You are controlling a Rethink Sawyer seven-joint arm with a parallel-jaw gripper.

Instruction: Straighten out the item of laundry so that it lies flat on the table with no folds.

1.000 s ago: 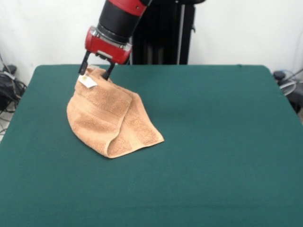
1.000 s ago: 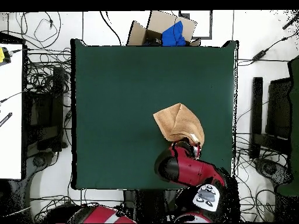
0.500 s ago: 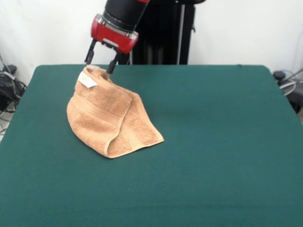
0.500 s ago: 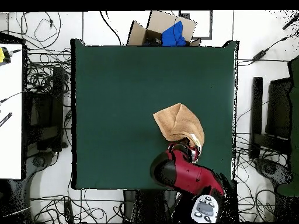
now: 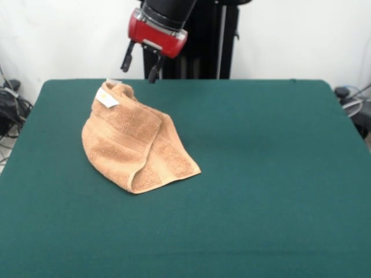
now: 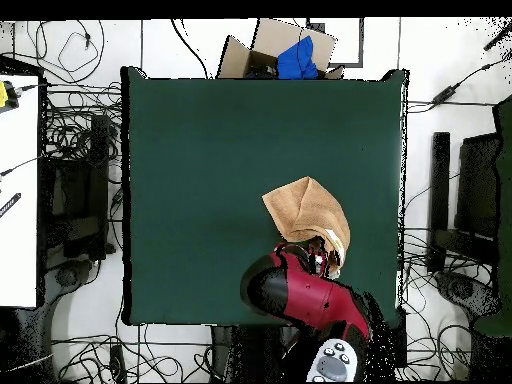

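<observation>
A large rectangular table covered in dark green felt-like cloth (image 5: pixel 261 191) stands before a white wall, with the robot's black pedestal (image 5: pixel 203 40) at its far side; from overhead, tangled black cables (image 6: pixel 75 140) ring it and an open cardboard box holding something blue (image 6: pixel 285 50) sits just past the edge farthest from the robot's base. The small peach-orange terry towel (image 5: pixel 136 145) lies crumpled and folded over itself on the left half of the table in the front view, toward the robot's side; its long axis runs diagonally, from the raised corner bearing the small white tag (image 5: pixel 106 99) down to the folded corner nearer the camera. The red and black gripper (image 5: pixel 139 65) hangs above and just behind that raised corner, fingers spread apart and empty; a second ago they straddled the corner, and the arm has since lifted clear while the towel kept its shape.
</observation>
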